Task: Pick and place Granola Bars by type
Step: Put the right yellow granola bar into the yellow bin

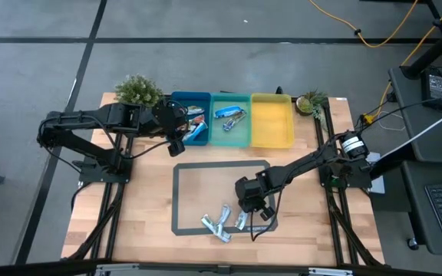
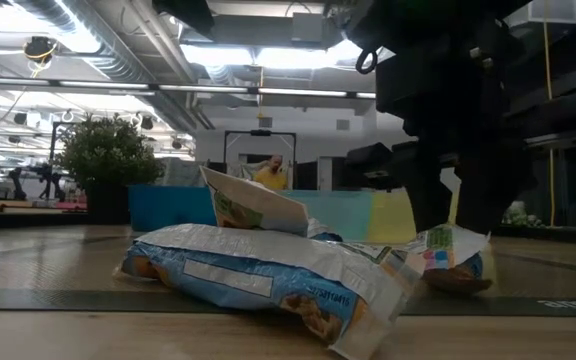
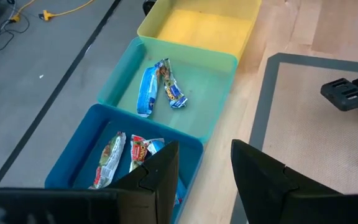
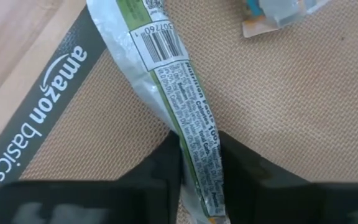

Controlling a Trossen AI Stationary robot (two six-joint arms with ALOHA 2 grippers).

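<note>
Nearest the front edge of the table, three or so granola bars [image 1: 219, 224] lie loose on the grey-bordered mat [image 1: 181, 201], apparently the staging area for unsorted stock.

Right gripper [image 1: 253, 208] is low over the mat's front right part. In the right wrist view a silver-and-green bar [image 4: 182, 93], barcode side up, runs between the two fingers [image 4: 157, 180], which are still closing: not yet gripping the bar. The bar lies flat against the mat, so I judge the grasp nearly made and the lift not yet begun.

Farther back, left gripper [image 3: 204, 180] hangs above the front edge of the blue bin [image 3: 73, 162], jaws apart with nothing between them. I read it as a release position.

Back row: blue bin holds red-and-multicoloured bars [image 3: 126, 158]; teal bin [image 3: 219, 78] holds two blue-and-white bars [image 3: 157, 87]; yellow bin [image 3: 197, 28] shows no bars, probably reserved for the silver type.
</note>
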